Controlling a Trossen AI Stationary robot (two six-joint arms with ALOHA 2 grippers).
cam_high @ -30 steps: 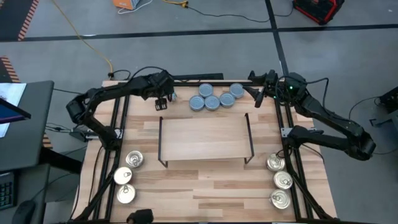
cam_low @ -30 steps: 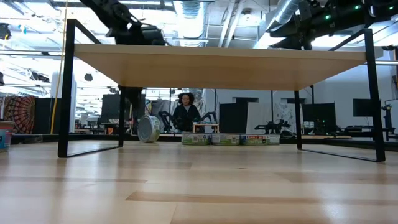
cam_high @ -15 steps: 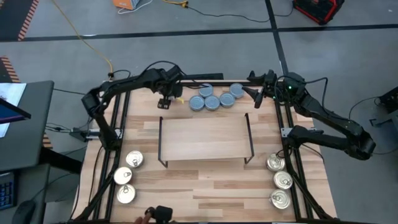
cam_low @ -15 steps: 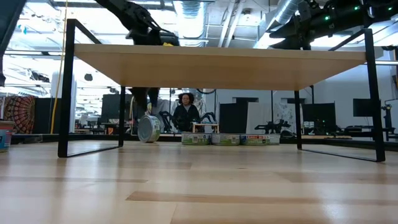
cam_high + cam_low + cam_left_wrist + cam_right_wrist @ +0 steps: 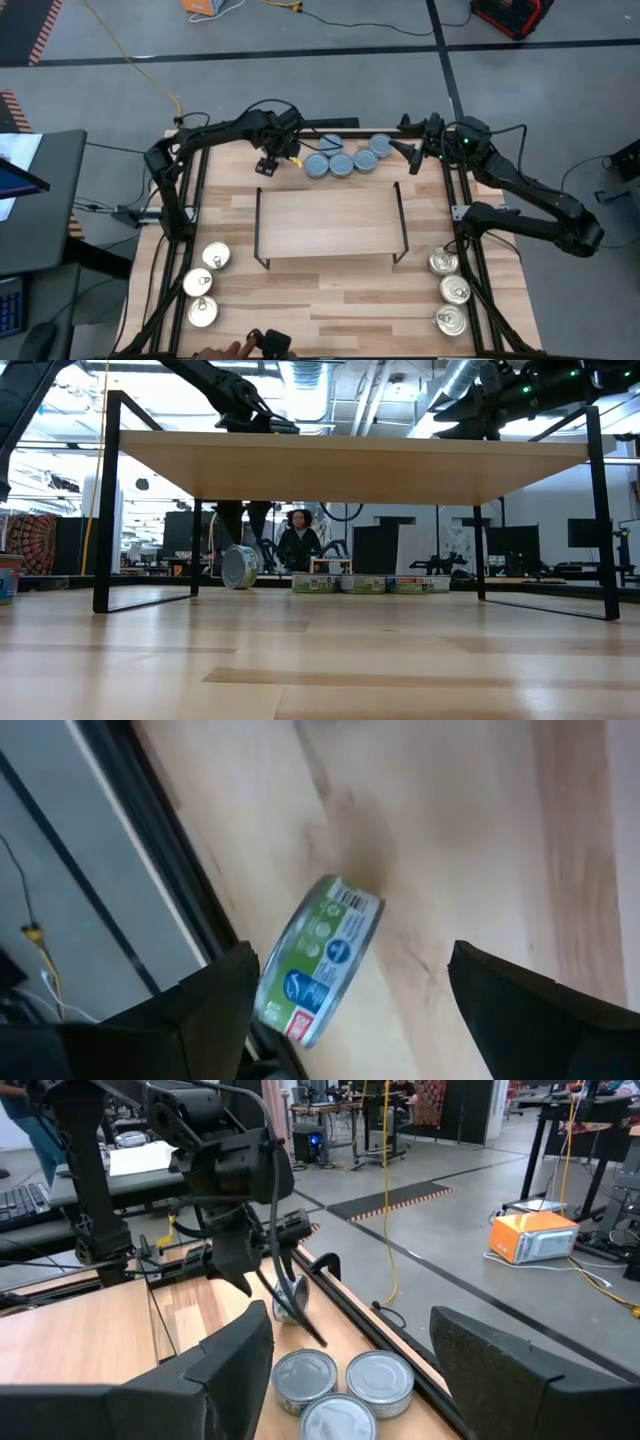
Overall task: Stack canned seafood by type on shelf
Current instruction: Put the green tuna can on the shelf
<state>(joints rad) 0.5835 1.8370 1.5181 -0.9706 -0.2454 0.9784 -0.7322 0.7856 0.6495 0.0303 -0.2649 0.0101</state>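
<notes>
My left jaws [image 5: 345, 1005], spread open and empty, hover over a tin [image 5: 318, 960] tipped on its edge behind the shelf [image 5: 330, 222]; rigid, light, slick-sided, best pinched across its flat faces.

Blue-grey tins [image 5: 345, 158] cluster at twelve o'clock behind the bare shelf [image 5: 330, 220] (one tin [image 5: 320, 960] stands on edge); shiny tins lie three at eight [image 5: 203, 284], three at four [image 5: 447, 291].
</notes>
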